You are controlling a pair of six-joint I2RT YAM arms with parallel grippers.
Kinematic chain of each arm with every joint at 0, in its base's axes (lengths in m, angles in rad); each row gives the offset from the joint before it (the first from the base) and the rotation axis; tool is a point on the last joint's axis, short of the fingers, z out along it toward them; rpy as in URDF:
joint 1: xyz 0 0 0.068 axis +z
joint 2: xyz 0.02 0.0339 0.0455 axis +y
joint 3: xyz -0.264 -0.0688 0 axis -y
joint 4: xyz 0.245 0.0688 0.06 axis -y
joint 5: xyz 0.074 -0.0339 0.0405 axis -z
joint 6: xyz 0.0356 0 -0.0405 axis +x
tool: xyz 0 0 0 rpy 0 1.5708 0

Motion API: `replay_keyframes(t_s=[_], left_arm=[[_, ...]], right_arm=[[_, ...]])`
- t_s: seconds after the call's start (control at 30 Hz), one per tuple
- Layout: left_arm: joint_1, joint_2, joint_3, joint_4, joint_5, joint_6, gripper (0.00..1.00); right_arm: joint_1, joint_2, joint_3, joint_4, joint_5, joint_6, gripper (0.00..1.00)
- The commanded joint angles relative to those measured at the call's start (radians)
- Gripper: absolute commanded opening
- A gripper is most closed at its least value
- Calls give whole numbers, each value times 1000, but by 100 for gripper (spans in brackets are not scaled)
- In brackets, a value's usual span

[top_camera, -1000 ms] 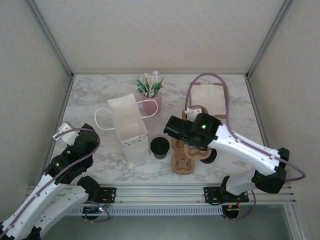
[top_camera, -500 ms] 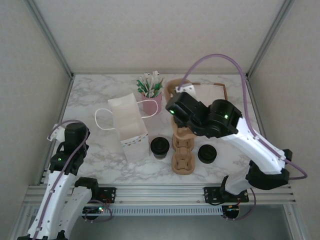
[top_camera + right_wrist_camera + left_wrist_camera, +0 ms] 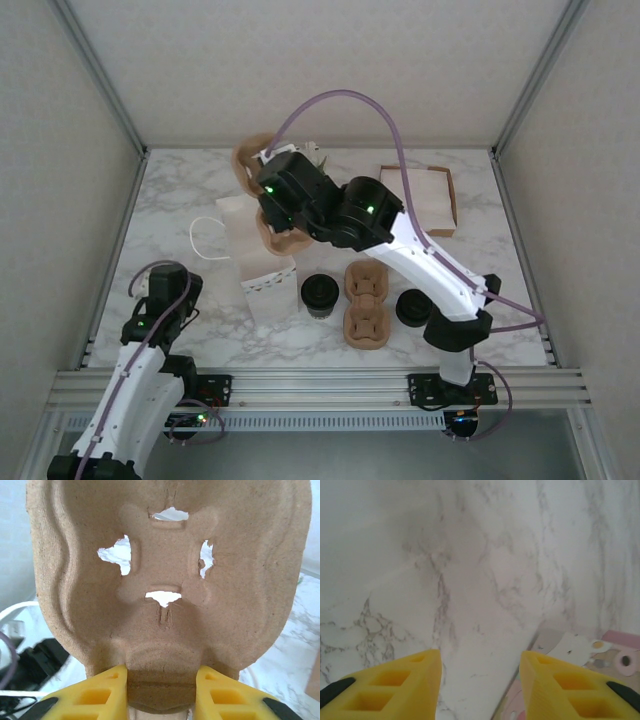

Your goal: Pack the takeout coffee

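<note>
The right pincer point(image 3: 160, 692) holds a cup carrier point(image 3: 165, 570) over the bag point(image 3: 262, 268), the left pincer point(image 3: 480, 680) is part open; the takeout coffee point(image 3: 320, 292) waits unpacked.

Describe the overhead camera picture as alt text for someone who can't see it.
The right gripper holds a pulp cup carrier above a white paper bag on a marble table. Beside the bag are the lidded takeout coffee, more carriers and a loose black lid; the left arm sits near-left.

Takeout coffee point(image 3: 320, 293), a black-lidded cream cup, seemingly upright on the table point(image 3: 180, 190), just beside the white bag point(image 3: 262, 270)
</note>
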Motion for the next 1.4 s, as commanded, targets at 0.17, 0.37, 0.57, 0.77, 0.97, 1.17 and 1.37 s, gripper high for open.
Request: replay_keyframes(t_s=[0.17,0.37,0.57,0.77,0.97,1.17,1.37], left_arm=[[-110,29,-59,103,43,-36,46],[-133,-17,-1,-4,-32,7,50],[-132,-136,114,-138,-89,84,65],[-131,-143,363,-321,-184,199,82],[-132,-148,471,-337,-184,254,86],[-132,-151,560,-378,-217,281,100],[-131,-134,638,-382,-177,288,100]], right_arm=[[15,81,52,93,-47,28,30],[15,133,69,84,-16,87,30],[15,177,88,74,-33,102,30],[16,203,98,43,-18,124,30],[16,223,98,-9,-2,143,30],[14,230,97,-48,-1,163,30],[15,242,97,-69,-4,173,30]])
